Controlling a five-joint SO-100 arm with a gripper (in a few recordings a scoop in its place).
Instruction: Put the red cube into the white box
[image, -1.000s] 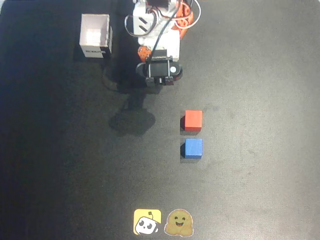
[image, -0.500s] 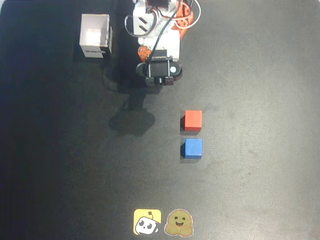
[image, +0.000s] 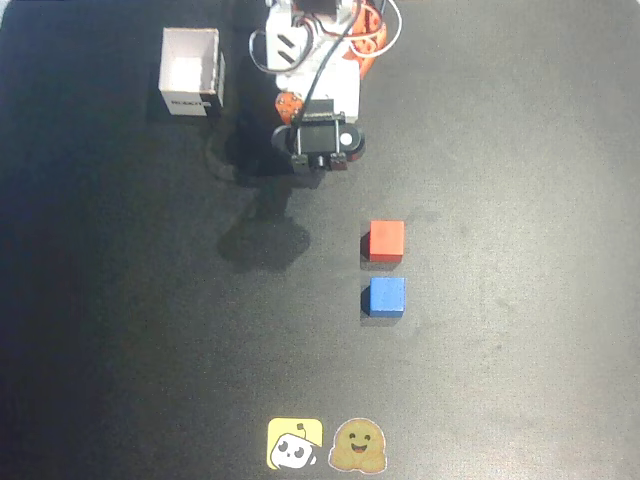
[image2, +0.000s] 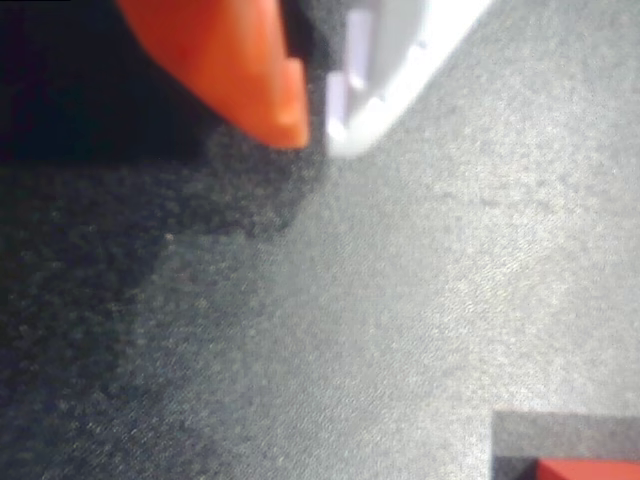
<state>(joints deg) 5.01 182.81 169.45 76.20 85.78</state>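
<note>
- Overhead view: red cube (image: 386, 241) sits on the table (image: 520, 200), far from the white box (image: 190, 72), just above the blue cube (image: 386, 297). Nothing done yet.
- Wrist view: end effector (image2: 315, 125) nearly closed, empty; cube corner at lower right.

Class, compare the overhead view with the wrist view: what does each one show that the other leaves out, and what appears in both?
Overhead alone: the white box at upper left, beside the arm; the blue cube just below the red one; two cartoon stickers at the bottom edge. Wrist alone: a close look at the tool, its orange and white fingertips nearly together, nothing between them, above the surface. Both: the red cube, a mere corner at the wrist picture's bottom right, and the dark table.
</note>
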